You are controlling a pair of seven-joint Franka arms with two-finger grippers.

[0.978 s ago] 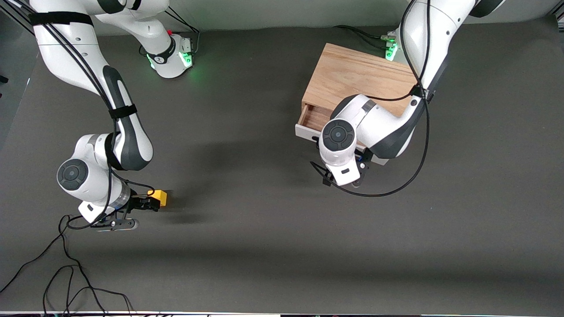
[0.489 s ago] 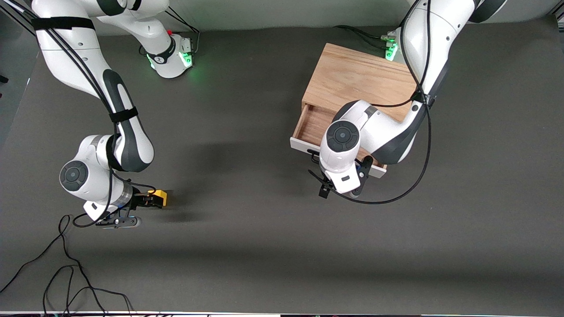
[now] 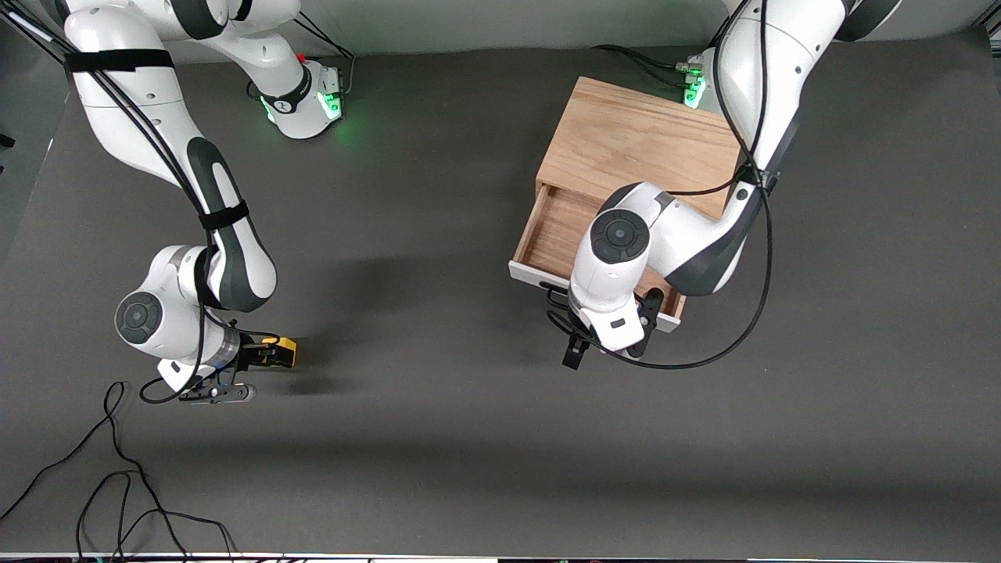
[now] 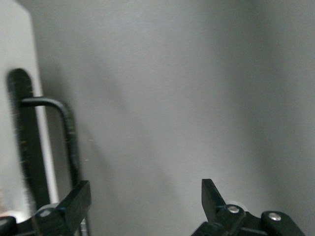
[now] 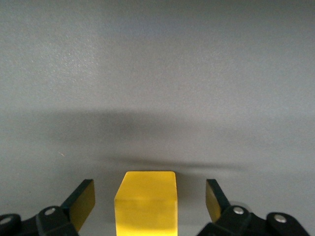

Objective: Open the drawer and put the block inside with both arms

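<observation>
The wooden cabinet (image 3: pixel 637 141) stands at the left arm's end of the table. Its drawer (image 3: pixel 551 234) is pulled out toward the front camera, and the visible part of its tray is bare. My left gripper (image 4: pixel 145 196) is open in front of the white front panel (image 4: pixel 15 98). The black wire handle (image 4: pixel 69 137) lies at one fingertip (image 4: pixel 74 201), not between the fingers. The yellow block (image 3: pixel 284 349) sits on the table at the right arm's end. My right gripper (image 5: pixel 147 196) is open around the block (image 5: pixel 146 201), with a gap on each side.
Loose black cables (image 3: pixel 117 485) lie on the table near the front camera at the right arm's end. The left arm's cable (image 3: pixel 704 344) loops over the table beside the drawer front. The green-lit bases (image 3: pixel 313 102) stand along the edge farthest from the front camera.
The drawer has slid farther out of the cabinet toward the front camera, and the left hand has moved with it. The right hand shifted slightly at the block, which stayed put.
</observation>
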